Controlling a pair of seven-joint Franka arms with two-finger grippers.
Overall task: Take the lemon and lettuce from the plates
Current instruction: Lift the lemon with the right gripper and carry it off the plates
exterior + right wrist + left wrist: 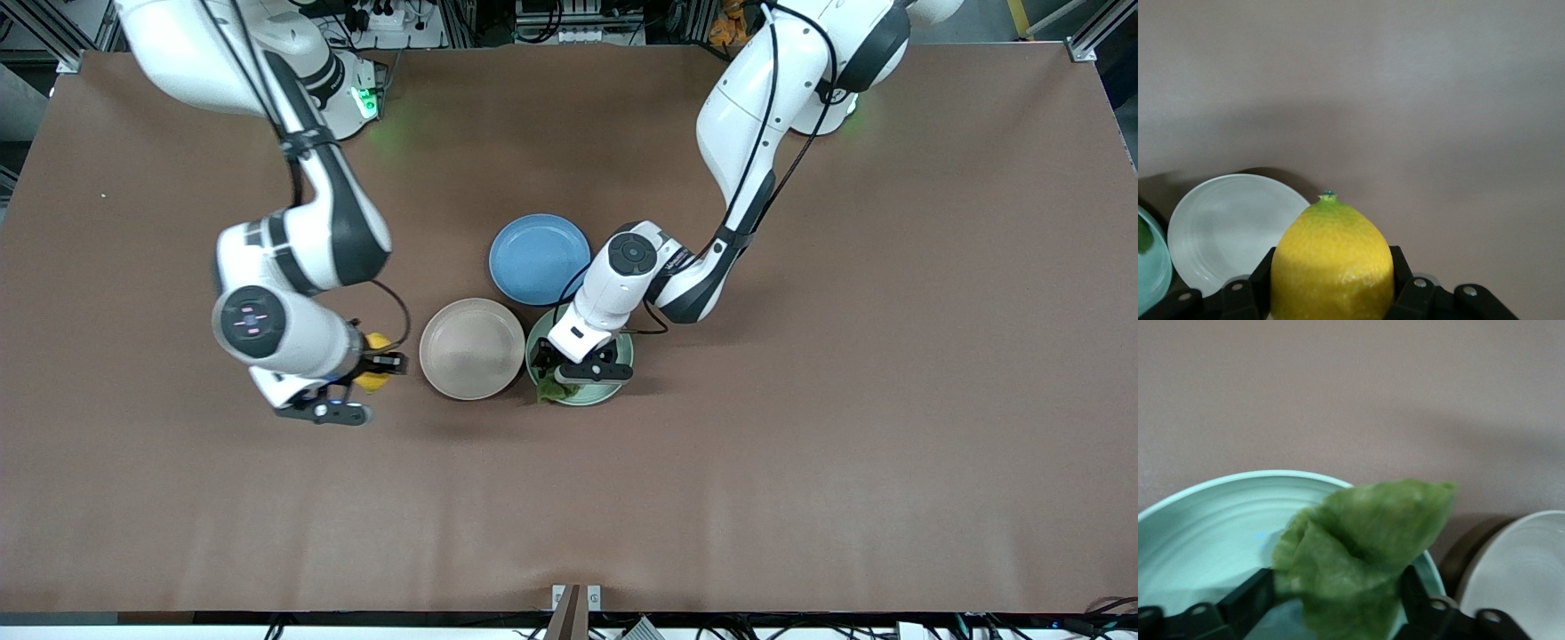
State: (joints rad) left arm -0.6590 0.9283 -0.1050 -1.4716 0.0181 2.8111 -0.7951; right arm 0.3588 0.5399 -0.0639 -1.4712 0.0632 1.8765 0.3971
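The right gripper (378, 362) is clamped on the lemon (1332, 263), holding it over bare table just beside the beige plate (472, 348), toward the right arm's end. The left gripper (578, 369) is over the mint plate (1211, 533) with the lettuce (1361, 553) between its fingers (1245, 600); whether they pinch it I cannot tell.

We see the desk (800, 462) evenly and brightly lit from overhead, with only soft shadows under both arms and beside the plates (472, 348). A green glow spills near the top edge. Close to the wrist cameras, the lettuce (1361, 553) blurs softly; the lemon (1331, 263) looks sharper, without glare.
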